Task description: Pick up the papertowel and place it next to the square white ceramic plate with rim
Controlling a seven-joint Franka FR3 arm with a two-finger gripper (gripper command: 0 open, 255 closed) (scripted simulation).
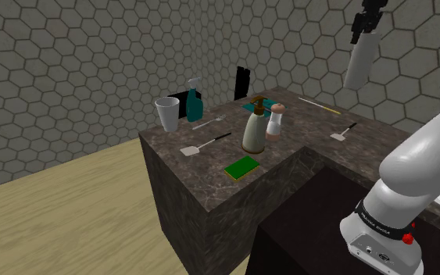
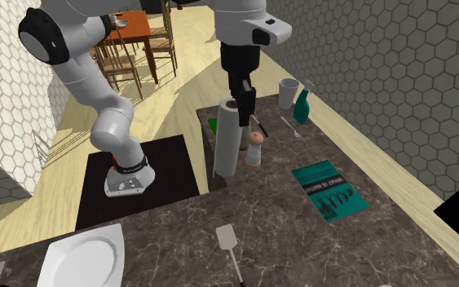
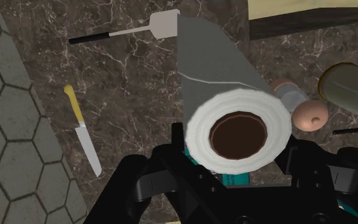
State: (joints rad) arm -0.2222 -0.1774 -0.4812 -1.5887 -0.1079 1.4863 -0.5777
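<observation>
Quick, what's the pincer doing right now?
The black pincer is shut on the white paper towel roll, holding it up in the air.

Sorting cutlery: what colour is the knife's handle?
Yellow; the knife shows best in the wrist view.

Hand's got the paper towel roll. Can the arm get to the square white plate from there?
Probably yes. The hand, shut on the white paper towel roll, hangs above the dark marble counter; the square white rimmed plate lies on it with bare counter beside it and nothing tall between.
</observation>
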